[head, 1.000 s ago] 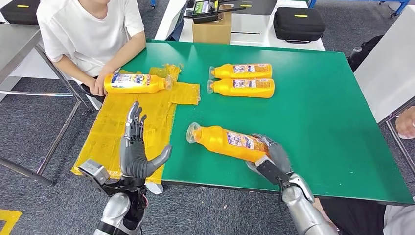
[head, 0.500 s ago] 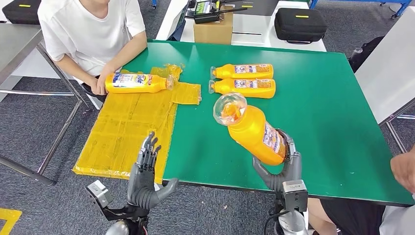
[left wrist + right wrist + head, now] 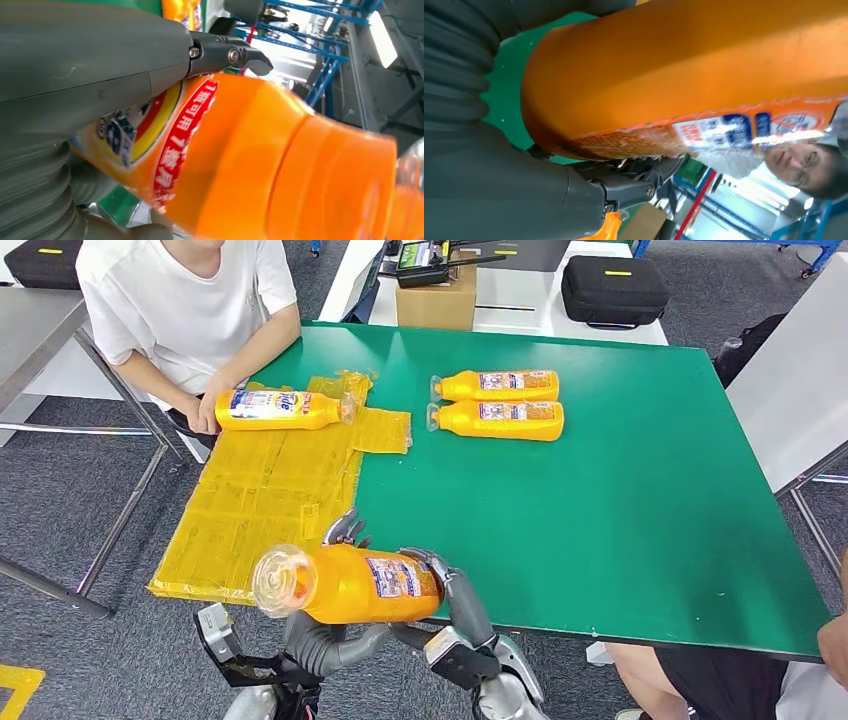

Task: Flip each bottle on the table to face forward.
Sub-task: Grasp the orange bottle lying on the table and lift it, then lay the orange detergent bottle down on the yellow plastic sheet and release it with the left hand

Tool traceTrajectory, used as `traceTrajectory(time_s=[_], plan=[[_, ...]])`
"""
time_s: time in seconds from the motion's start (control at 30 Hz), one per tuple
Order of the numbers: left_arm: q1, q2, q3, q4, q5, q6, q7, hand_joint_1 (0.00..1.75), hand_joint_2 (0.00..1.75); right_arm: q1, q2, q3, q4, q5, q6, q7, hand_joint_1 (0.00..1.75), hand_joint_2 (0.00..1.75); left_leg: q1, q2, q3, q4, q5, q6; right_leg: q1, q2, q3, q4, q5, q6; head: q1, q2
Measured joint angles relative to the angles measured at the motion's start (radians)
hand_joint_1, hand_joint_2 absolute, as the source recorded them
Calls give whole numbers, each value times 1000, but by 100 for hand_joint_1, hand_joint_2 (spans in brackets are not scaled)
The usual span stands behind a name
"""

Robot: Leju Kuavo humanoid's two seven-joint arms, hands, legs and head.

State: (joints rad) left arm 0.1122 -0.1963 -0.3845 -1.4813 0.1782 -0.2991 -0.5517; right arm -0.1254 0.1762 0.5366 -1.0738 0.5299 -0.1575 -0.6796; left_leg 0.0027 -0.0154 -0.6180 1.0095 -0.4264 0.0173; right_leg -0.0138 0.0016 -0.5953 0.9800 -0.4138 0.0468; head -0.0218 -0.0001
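Table [image 3: 640, 490]: big green top, with a wrinkly yellow sheet [image 3: 260, 500] spread over its left part.
Person [image 3: 190, 310]: white shirt, sitting at the far left corner, one hand resting on a bottle by the sheet [image 3: 275, 410] that's lying on its side.
Held bottle [image 3: 345, 583]: orange, lifted off the table at the near edge, lying sideways with its clear cap end pointing left and the label up.
Bottle pair [image 3: 497, 403]: two orange ones lying side by side mid-table, touching, caps pointing left.
Right hand [image 3: 455, 605]: fingers wrapped round the base end of the held bottle.
Left hand [image 3: 325, 635]: cupped under the same bottle, fingers [image 3: 343, 530] poking up behind it and pressed on it.
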Motion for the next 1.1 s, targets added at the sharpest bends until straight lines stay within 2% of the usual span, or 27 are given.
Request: traceTrajectory(time_s=[0.4, 0.43, 0.53, 0.57, 0.6, 0.67, 0.7, 0.73, 0.9, 1.03, 1.1], plan=[[-25, -5, 1, 16, 45, 0, 64, 0, 175, -38, 14, 49, 74, 3, -35, 0, 175, 175, -1, 0, 0, 0, 0, 0, 0, 0, 0, 0, 0, 0, 0, 0], [-29, -5, 1, 21, 49, 1, 69, 38, 175, -41, 14, 51, 76, 1, -36, 0, 175, 175, -1, 0, 0, 0, 0, 0, 0, 0, 0, 0, 0, 0, 0, 0], [-38, -5, 1, 32, 53, 1, 73, 169, 175, -47, 14, 55, 82, -5, -34, 2, 175, 175, 0, 0, 0, 0, 0, 0, 0, 0, 0, 0, 0, 0, 0, 0], [-40, -5, 1, 34, 54, 1, 73, 175, 175, -48, 14, 56, 83, -8, -33, 3, 163, 175, 0, 0, 0, 0, 0, 0, 0, 0, 0, 0, 0, 0, 0, 0], [-42, -5, 2, 36, 56, 1, 73, 175, 175, -49, 14, 58, 84, -13, -32, 3, 127, 175, 0, 0, 0, 0, 0, 0, 0, 0, 0, 0, 0, 0, 0, 0], [-46, -5, 2, 38, 60, 1, 71, 175, 175, -50, 14, 61, 85, -30, -22, 4, 39, 175, -1, 0, 0, 0, 0, 0, 0, 0, 0, 0, 0, 0, 0, 0], [-48, -5, 2, 39, 62, 1, 69, 175, 175, -50, 14, 63, 85, -40, -12, 4, 7, 175, -1, 0, 0, 0, 0, 0, 0, 0, 0, 0, 0, 0, 0, 0], [-50, -5, 2, 40, 61, 1, 67, 175, 175, -50, 14, 65, 85, -50, -1, 5, 0, 175, -1, 0, 0, 0, 0, 0, 0, 0, 0, 0, 0, 0, 0, 0], [-58, -6, 2, 41, 48, 2, 60, 175, 175, -49, 15, 75, 76, -70, 25, 14, 0, 175, -1, 0, 0, 0, 0, 0, 0, 0, 0, 0, 0, 0, 0, 0], [-64, -6, 2, 41, 47, 2, 59, 175, 175, -49, 15, 78, 70, -71, 29, 14, 0, 0, -1, 0, 0, 0, 0, 0, 0, 0, 0, 0, 0, 0, 0, 0], [-66, -7, 2, 41, 47, 2, 58, 175, 175, -49, 15, 80, 66, -68, 24, 14, 0, 0, -1, 0, 0, 0, 0, 0, 0, 0, 0, 0, 0, 0, 0, 0]])
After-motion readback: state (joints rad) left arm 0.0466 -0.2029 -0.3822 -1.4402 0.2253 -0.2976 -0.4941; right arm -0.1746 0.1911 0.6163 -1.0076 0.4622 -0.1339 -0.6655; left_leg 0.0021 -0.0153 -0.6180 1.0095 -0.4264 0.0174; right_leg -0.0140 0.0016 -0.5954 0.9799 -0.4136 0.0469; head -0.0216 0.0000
